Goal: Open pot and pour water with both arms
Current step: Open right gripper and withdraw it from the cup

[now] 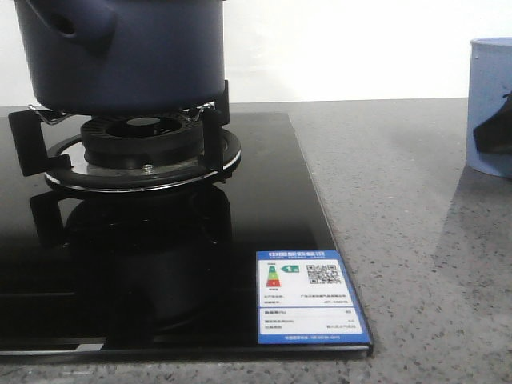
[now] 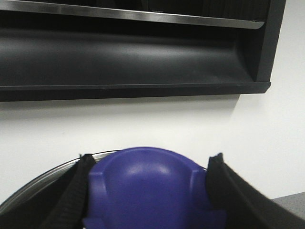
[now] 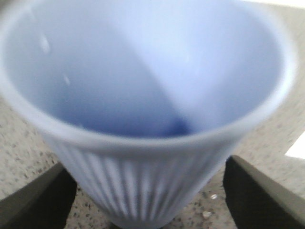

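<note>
The dark navy pot (image 1: 128, 56) stands on the burner's supports at the far left; its top is cut off in the front view. In the left wrist view my left gripper (image 2: 151, 161) is shut on the lid's blue knob (image 2: 147, 191), both fingers pressed against its sides. The lid's metal rim (image 2: 43, 183) shows behind the knob. Whether the lid sits on the pot cannot be told. The light blue ribbed cup (image 1: 484, 88) stands on the counter at the right. My right gripper (image 3: 147, 183) is closed on the cup (image 3: 143, 71), with a finger against each side.
The gas burner (image 1: 144, 136) sits in a black glass hob (image 1: 160, 264) with an energy label (image 1: 308, 296) at its front right corner. Grey speckled counter (image 1: 416, 240) lies to the right. A black range hood (image 2: 133, 52) hangs on the white wall.
</note>
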Robot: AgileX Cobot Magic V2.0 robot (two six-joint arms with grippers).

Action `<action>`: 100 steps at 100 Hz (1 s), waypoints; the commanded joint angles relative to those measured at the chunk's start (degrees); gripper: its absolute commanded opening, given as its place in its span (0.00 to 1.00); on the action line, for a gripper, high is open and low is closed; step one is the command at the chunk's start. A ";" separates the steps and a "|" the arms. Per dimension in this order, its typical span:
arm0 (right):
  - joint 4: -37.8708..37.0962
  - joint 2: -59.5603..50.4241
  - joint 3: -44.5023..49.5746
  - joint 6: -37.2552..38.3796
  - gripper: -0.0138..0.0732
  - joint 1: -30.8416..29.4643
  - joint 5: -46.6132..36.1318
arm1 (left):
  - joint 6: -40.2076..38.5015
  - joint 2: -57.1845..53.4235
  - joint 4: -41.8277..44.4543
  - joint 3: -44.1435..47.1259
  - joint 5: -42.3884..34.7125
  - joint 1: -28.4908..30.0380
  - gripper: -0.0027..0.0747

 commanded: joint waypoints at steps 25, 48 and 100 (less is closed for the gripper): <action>0.07 -13.24 1.16 0.83 0.81 -0.37 7.07 | 0.21 -0.87 0.13 -2.12 -6.52 0.14 0.47; 1.02 -24.22 3.24 3.26 0.81 -0.37 17.90 | 0.21 -0.87 0.13 -2.12 -6.52 0.14 0.47; 9.24 -49.13 3.24 3.26 0.81 -0.26 37.87 | 0.21 5.03 -1.66 -2.12 -7.54 -8.28 0.47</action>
